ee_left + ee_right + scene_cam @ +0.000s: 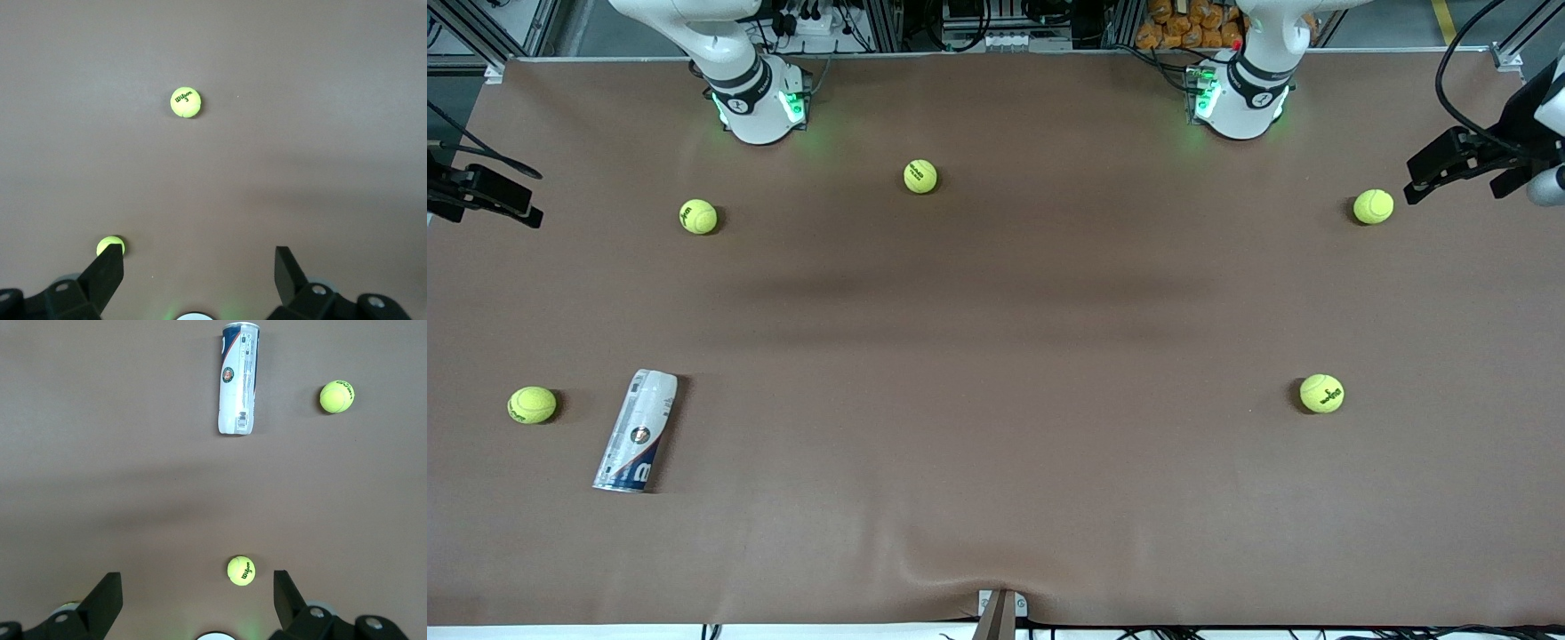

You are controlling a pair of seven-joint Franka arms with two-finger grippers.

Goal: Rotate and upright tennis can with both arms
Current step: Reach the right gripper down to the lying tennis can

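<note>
Can (pixel 636 431) lies flat near the right arm's end; both grippers (pixel 193 267) (pixel 193 590) agape, high. Grasp mid-body, squarely.

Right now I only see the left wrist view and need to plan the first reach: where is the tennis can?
Observer: The tennis can lies on its side toward the right arm's end of the table, near the front camera's edge.
Operator: Anything close to it?
Observer: One tennis ball sits beside it, apart, not touching.
Operator: My left hand is open at the left arm's end. And the right?
Observer: The right hand is open and empty, up at the right arm's end, its camera facing the can.
</note>
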